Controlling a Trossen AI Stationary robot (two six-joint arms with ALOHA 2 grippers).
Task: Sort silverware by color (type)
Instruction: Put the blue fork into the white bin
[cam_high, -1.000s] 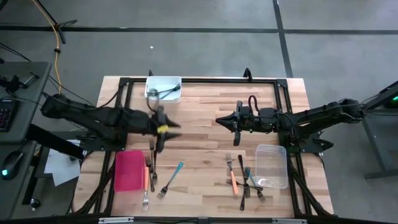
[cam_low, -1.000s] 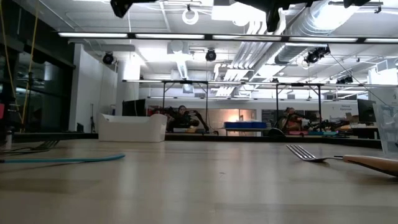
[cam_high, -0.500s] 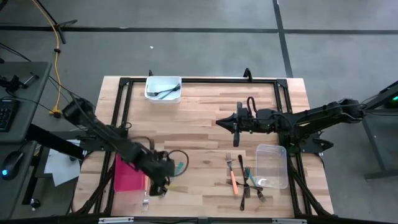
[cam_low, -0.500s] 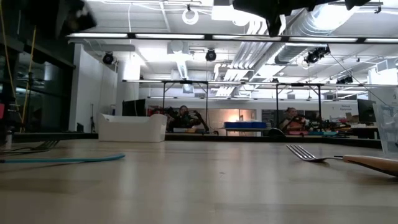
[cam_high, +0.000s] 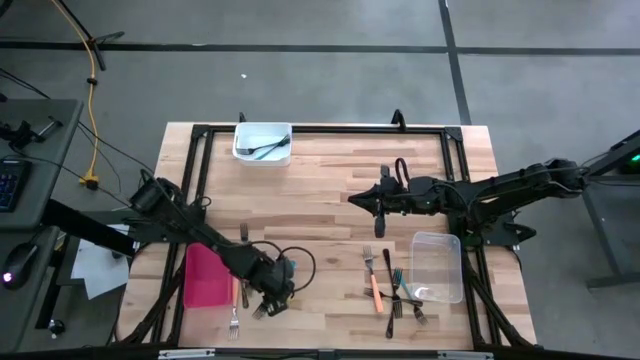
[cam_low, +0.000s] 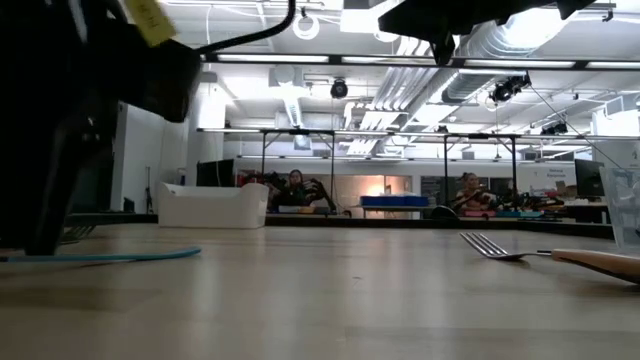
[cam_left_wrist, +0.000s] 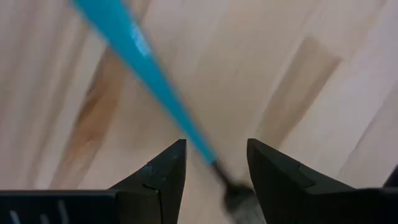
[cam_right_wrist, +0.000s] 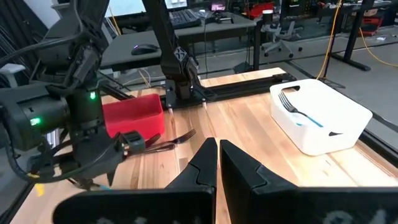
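Observation:
A teal-handled fork (cam_left_wrist: 143, 56) lies flat on the wooden table near its front edge, left of centre; in the low view it is the thin teal line (cam_low: 110, 256). My left gripper (cam_left_wrist: 214, 146) points down over it, open, with one finger on each side of the fork where the handle meets the dark head, touching nothing. In the high view that gripper (cam_high: 272, 292) sits just right of the red tray (cam_high: 205, 275). My right gripper (cam_high: 352, 195) hangs shut and empty over the middle of the table.
A white tub (cam_high: 263, 143) with a dark fork and a teal-handled fork stands at the far left. A clear tub (cam_high: 437, 266) is at the near right, with a pile of orange, teal and dark forks (cam_high: 392, 290) beside it. More forks (cam_high: 236, 290) lie along the red tray's right side.
My left gripper has swung from the middle of the table's left half toward the near edge and sunk low. It has tipped from nearly level to pointing down, ending over the teal fork. The fork has kept its place.

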